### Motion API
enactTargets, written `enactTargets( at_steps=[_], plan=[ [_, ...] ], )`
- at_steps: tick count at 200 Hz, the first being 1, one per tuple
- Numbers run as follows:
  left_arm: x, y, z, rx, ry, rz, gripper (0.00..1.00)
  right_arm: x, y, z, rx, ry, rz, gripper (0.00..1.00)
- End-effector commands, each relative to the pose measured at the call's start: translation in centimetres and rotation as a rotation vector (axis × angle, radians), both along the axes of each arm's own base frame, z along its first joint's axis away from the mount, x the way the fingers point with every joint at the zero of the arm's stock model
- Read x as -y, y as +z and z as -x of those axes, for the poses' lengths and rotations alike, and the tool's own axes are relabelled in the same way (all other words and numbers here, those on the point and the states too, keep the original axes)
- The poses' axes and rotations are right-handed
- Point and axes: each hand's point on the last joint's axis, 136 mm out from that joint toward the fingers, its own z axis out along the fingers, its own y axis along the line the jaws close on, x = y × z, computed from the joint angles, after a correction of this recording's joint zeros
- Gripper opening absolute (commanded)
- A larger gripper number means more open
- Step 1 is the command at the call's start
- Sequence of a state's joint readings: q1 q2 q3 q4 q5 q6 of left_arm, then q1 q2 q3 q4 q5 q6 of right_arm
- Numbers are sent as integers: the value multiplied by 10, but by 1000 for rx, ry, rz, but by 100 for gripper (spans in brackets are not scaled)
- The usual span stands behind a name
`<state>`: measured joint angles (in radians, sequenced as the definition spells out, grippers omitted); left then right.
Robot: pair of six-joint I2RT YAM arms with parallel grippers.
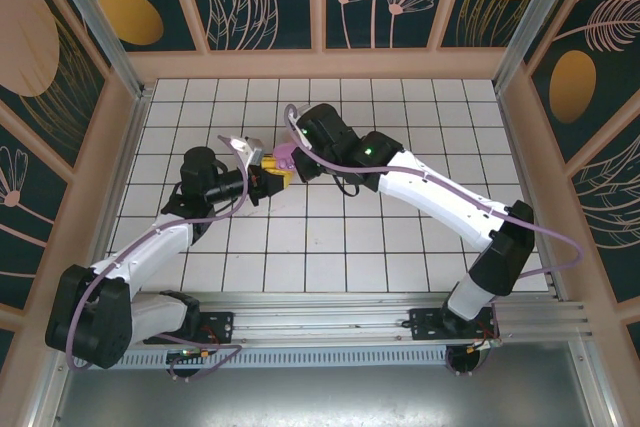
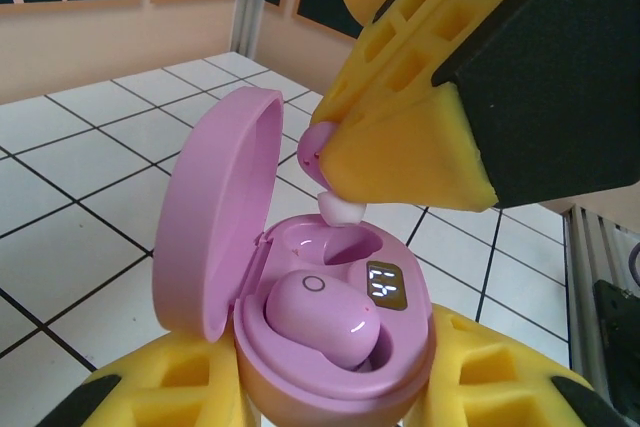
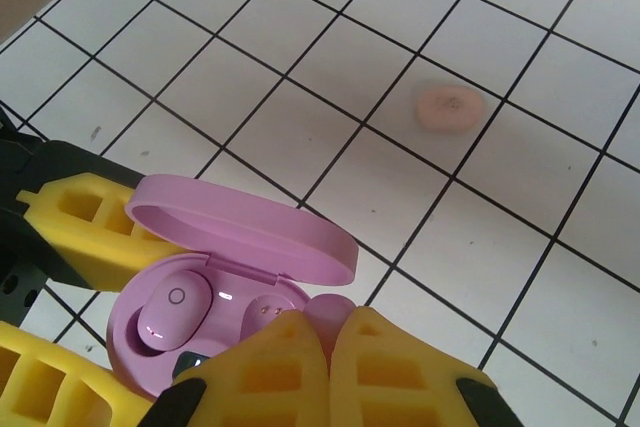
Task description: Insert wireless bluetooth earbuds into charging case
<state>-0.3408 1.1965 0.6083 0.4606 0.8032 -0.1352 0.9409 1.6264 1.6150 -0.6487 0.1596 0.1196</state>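
Your left gripper (image 2: 335, 392) is clamped on the base of the pink case (image 2: 200, 237), holding it over the middle of the table (image 1: 400, 247), a little toward the left edge. The lid (image 3: 250, 227) is swung open and tipped away, so both sockets face the other arm. That grip steadies the case so a push from above should not shove it aside.

Your right gripper (image 3: 330, 332) pinches a pink earbud (image 2: 322, 152) by its body, white tip down. It hangs just above the empty socket (image 2: 335, 242) and does not touch it. A second earbud (image 2: 320, 317) already sits in the nearer socket.

The tip looks roughly in line with the socket, so you probably need a short, straight descent. A blurred pink bit (image 3: 448, 107) lies on the tiles well apart from the case.
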Motion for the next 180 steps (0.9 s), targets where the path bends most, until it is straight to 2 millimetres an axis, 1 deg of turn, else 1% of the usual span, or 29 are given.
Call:
enactTargets(
  at_steps=[1, 55, 82, 112, 134, 180],
  plan=[
    [2, 13, 4, 43, -15, 23, 11, -3, 0, 6, 0, 45, 31, 5],
    [1, 14, 4, 43, -11, 23, 11, -1, -8, 12, -14, 65, 74, 4],
    [1, 15, 3, 45, -8, 23, 11, -6, -8, 16, -21, 80, 70, 5],
    [2, 15, 2, 43, -7, 24, 11, -10, -17, 20, -37, 102, 102, 6],
    [2, 16, 1, 45, -6, 24, 11, -12, -23, 23, -49, 115, 119, 9],
    [2, 15, 0, 41, -4, 24, 12, -14, -17, 24, -41, 125, 111, 18]
  ],
)
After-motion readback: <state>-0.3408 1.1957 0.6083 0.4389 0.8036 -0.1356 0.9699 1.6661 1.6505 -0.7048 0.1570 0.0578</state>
